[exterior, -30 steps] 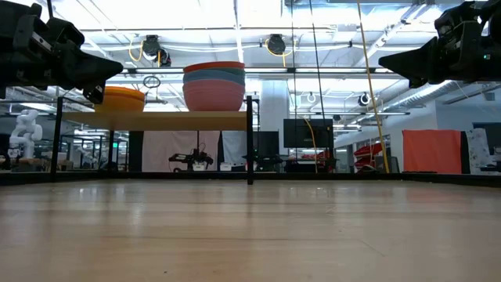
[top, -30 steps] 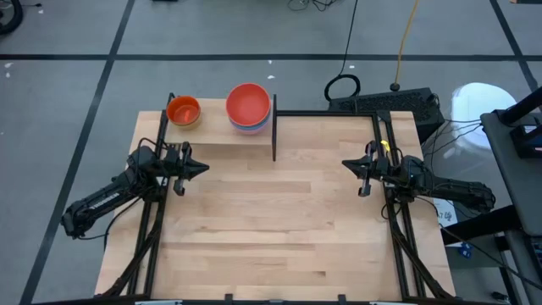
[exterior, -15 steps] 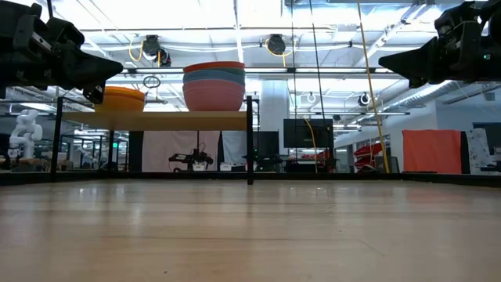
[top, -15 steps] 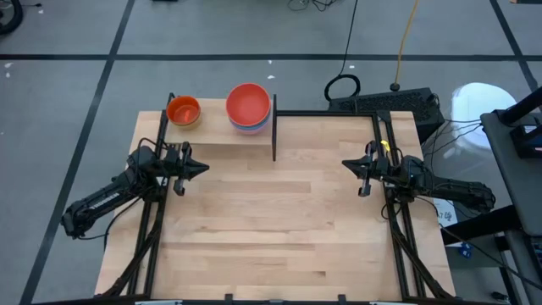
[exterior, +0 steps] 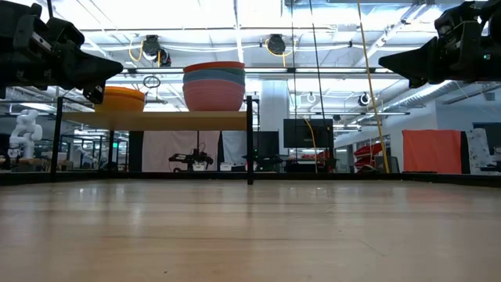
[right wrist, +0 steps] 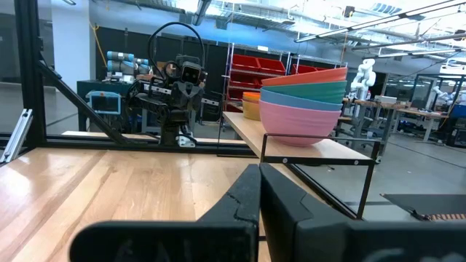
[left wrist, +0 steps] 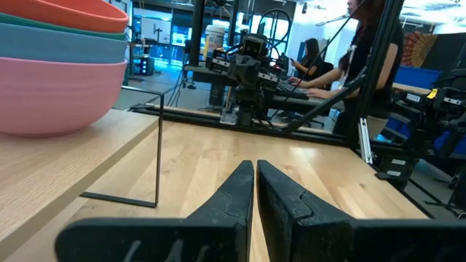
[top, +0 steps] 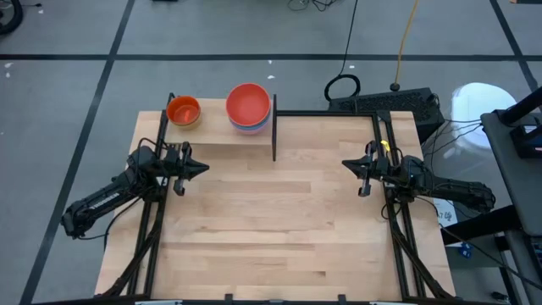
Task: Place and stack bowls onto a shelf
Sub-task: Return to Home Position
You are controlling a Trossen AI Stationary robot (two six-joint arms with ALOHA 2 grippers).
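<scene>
Both dark two-finger grippers hang empty over the light-wood tabletop, fingers pressed together — left gripper mid-left, right gripper mid-right. Upper left, the small plank shelf on thin black posts carries a red-topped stack of large round plastic bowls — a smaller orange-topped stack sits just beside it.

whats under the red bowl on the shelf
A teal bowl, a blue bowl and a pink bowl, nested, the pink one resting on the shelf. Their insides are covered.
</scene>
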